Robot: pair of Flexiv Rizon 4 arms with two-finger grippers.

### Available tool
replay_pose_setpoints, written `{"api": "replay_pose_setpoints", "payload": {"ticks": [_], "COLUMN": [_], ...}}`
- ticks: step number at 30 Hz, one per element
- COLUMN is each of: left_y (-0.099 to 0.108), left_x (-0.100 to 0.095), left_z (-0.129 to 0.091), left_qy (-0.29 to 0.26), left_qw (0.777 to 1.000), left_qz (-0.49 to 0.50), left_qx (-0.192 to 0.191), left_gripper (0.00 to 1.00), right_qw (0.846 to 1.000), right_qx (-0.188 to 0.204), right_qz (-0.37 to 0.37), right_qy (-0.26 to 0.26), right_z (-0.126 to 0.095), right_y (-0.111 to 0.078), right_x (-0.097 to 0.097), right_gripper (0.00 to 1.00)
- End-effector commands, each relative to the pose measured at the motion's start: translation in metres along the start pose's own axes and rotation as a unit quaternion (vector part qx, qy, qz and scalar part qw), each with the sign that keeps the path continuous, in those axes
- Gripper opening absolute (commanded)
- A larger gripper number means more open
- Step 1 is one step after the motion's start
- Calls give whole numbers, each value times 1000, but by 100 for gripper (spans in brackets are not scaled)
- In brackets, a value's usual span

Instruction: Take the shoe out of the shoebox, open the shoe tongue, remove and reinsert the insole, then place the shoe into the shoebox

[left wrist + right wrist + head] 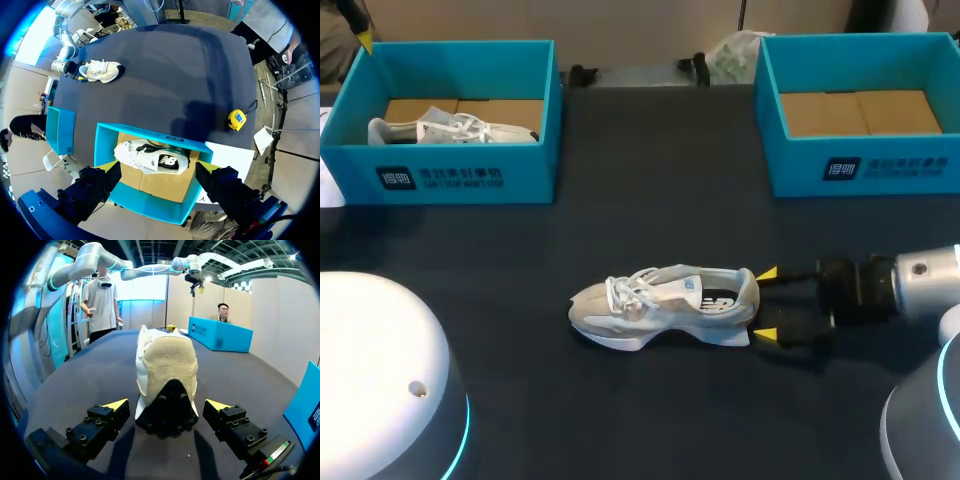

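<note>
Dark table (660, 200), matte by the look, so likely fair friction. Left box (450, 178) sits upper left and holds a second shoe (450, 130); right box (860, 170) sits upper right. The shoe (665, 305) lies lower centre. It is probably light, with a soft upper and a firmer heel that is best to grasp. Right gripper (767, 303) is spread wide either side of that heel, and left gripper (157, 167) is spread wide above the left box.

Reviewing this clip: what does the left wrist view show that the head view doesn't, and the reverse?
Only the left wrist view: a yellow tape measure on the table. Only the head view: the bare cardboard floor inside the second shoebox. Both: one shoe lying in the first shoebox, and the other shoe on the table with the right gripper open at its heel.
</note>
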State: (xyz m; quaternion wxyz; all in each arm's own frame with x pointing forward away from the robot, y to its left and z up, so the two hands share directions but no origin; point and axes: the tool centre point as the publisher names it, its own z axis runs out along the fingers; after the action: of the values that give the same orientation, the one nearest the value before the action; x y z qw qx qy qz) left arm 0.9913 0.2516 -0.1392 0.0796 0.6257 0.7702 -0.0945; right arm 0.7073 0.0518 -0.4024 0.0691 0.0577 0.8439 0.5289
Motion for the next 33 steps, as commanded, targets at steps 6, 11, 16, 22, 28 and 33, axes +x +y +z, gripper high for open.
{"api": "replay_pose_setpoints", "payload": {"ticks": [6,11,16,22,28,33], "left_y": [-1,-1,-1,-1,-1,-1], "left_x": [0,0,0,0,0,0], "left_z": [0,0,0,0,0,0], "left_qy": [1,1,1,1,1,1], "left_qw": [1000,1000,1000,1000,1000,1000], "left_qz": [0,0,0,0,0,0], "left_qx": [-1,-1,-1,-1,-1,-1], "left_gripper": [100,100,100,100,100,100], "right_qw": [1000,1000,1000,1000,1000,1000], "right_qx": [10,11,7,3,-1,-2], "right_qz": [5,1,2,6,7,5], "right_qy": [-8,-6,3,12,19,29], "right_z": [17,21,29,37,45,52], "right_y": [3,6,7,8,9,10], "right_x": [-4,-9,-7,-3,-3,-6], "right_gripper": [100,100,100,100,100,100]}}
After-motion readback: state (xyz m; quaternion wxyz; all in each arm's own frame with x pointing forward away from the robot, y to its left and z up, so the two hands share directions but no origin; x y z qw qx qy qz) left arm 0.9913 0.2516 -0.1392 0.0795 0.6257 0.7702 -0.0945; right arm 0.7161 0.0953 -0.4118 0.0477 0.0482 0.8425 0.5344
